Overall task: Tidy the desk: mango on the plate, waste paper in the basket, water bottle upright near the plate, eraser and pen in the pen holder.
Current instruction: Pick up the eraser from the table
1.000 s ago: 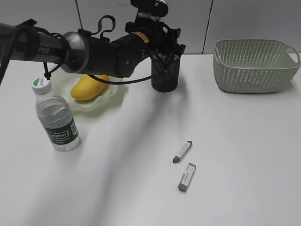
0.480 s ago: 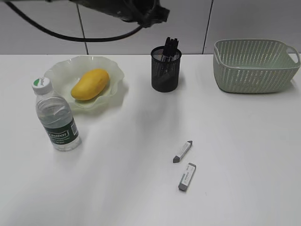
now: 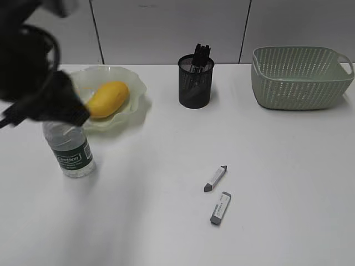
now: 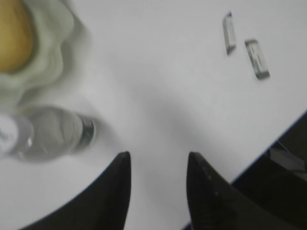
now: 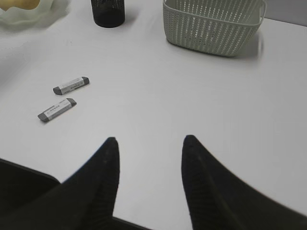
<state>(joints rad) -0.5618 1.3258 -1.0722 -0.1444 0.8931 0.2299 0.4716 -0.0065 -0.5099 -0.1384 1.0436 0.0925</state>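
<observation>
The mango (image 3: pixel 108 98) lies on the plate (image 3: pixel 135 83) at the back left. The water bottle (image 3: pixel 69 149) stands upright in front of the plate, its cap hidden by my blurred left arm (image 3: pixel 33 83). Dark pens (image 3: pixel 201 54) stand in the pen holder (image 3: pixel 194 83). Two grey erasers (image 3: pixel 215 178) (image 3: pixel 221 208) lie on the desk (image 3: pixel 288 183) at centre right. The basket (image 3: pixel 299 77) stands at the back right; no waste paper shows. My left gripper (image 4: pixel 158 155) is open and empty above the desk beside the bottle (image 4: pixel 53 134). My right gripper (image 5: pixel 151 139) is open and empty, right of the erasers (image 5: pixel 72 85) (image 5: pixel 57 109).
The desk's front edge (image 4: pixel 268 139) runs close to my left gripper in the left wrist view. A tiled wall (image 3: pixel 166 27) stands behind the desk. The right wrist view shows the basket (image 5: pixel 211 21) and pen holder (image 5: pixel 108 12) far ahead.
My left arm left the pen holder, rose out of view, then swung down to the left in front of the bottle's top. The pens stay in the holder. Nothing else moved.
</observation>
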